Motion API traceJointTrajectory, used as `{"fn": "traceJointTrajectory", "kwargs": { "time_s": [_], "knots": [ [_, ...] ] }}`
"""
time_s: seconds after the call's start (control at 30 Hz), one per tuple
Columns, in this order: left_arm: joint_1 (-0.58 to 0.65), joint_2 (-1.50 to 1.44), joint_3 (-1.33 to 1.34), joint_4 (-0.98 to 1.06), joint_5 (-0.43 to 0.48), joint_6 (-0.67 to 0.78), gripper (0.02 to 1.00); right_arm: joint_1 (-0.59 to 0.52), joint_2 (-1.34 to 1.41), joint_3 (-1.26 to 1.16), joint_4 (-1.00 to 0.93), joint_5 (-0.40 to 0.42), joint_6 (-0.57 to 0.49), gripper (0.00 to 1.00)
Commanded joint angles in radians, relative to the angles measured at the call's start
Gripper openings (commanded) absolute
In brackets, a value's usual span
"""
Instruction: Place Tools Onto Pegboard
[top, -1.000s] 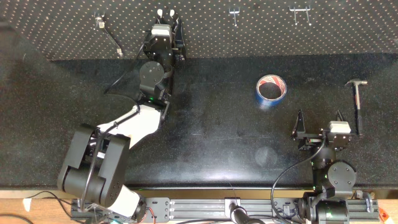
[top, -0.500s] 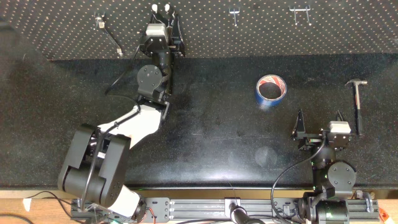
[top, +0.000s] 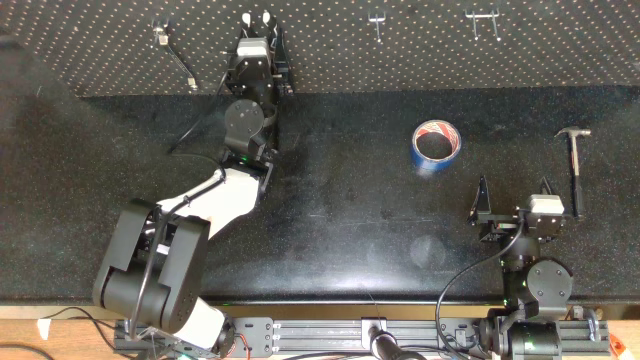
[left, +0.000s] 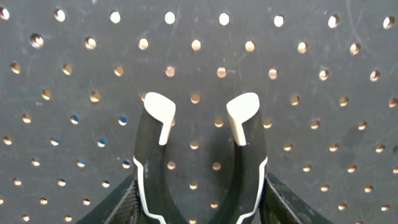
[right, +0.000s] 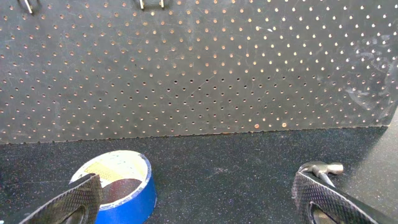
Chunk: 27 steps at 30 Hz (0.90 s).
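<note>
Top view: we see left gripper (top: 258, 18) up against black perforated pegboard (top: 420, 55), fingers closed on black two-pronged object with white tips. Right gripper (top: 513, 195) sits low over black table mat (top: 340, 210), fingers wide apart, empty. Blue-sided tape roll (top: 437, 143) lies flat on mat. Steel-headed hammer (top: 574, 170) lies right of right gripper, head toward pegboard.

Left wrist view: we note left gripper (left: 201, 118) holding white-tipped object, pegboard (left: 311, 74) close behind.

Right wrist view: right gripper (right: 196, 186) spread. Tape roll (right: 118, 180) by one finger, hammer (right: 320, 169) head by other.
</note>
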Motion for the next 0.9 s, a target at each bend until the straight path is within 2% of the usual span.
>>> {"fn": "traceJointTrajectory", "kwargs": {
  "time_s": [0.03, 0.13, 0.17, 0.2, 0.27, 0.3, 0.37, 0.47, 0.57, 0.63, 0.9],
  "knots": [
    [-0.004, 0.002, 0.024, -0.056, -0.036, 0.013, 0.027, -0.006, -0.004, -0.003, -0.005, -0.006, -0.014, 1.000],
    [-0.004, 0.002, 0.024, -0.068, -0.053, 0.013, 0.029, -0.006, -0.004, -0.003, -0.005, -0.006, -0.014, 1.000],
    [-0.004, 0.002, 0.024, -0.068, -0.053, 0.013, 0.119, -0.006, -0.004, -0.003, -0.005, -0.006, -0.014, 1.000],
    [-0.004, 0.002, 0.024, -0.068, -0.053, 0.013, 0.244, -0.006, -0.004, -0.003, -0.005, -0.006, -0.014, 1.000],
    [-0.004, 0.002, 0.024, -0.068, -0.054, 0.013, 0.704, -0.006, -0.004, -0.003, -0.005, -0.006, -0.014, 1.000],
    [-0.004, 0.002, 0.024, -0.068, -0.064, 0.013, 0.985, -0.006, -0.004, -0.003, -0.005, -0.006, -0.014, 1.000],
    [-0.004, 0.001, 0.024, -0.068, -0.098, 0.013, 0.996, -0.006, -0.004, -0.003, -0.005, -0.006, -0.014, 1.000],
    [-0.011, -0.023, 0.024, -0.068, -0.101, 0.019, 0.996, -0.006, -0.004, -0.003, -0.005, -0.005, -0.014, 1.000],
    [-0.044, -0.098, 0.024, -0.101, -0.105, 0.144, 0.996, -0.006, -0.004, -0.003, -0.005, -0.006, -0.014, 1.000],
    [-0.059, -0.172, 0.024, -0.201, -0.109, 0.164, 0.996, -0.006, -0.004, -0.003, -0.005, -0.006, -0.014, 1.000],
    [-0.062, -0.612, 0.024, -0.856, -0.091, 0.156, 0.996, -0.006, -0.004, -0.003, -0.005, -0.006, -0.014, 1.000]
  ]
}}
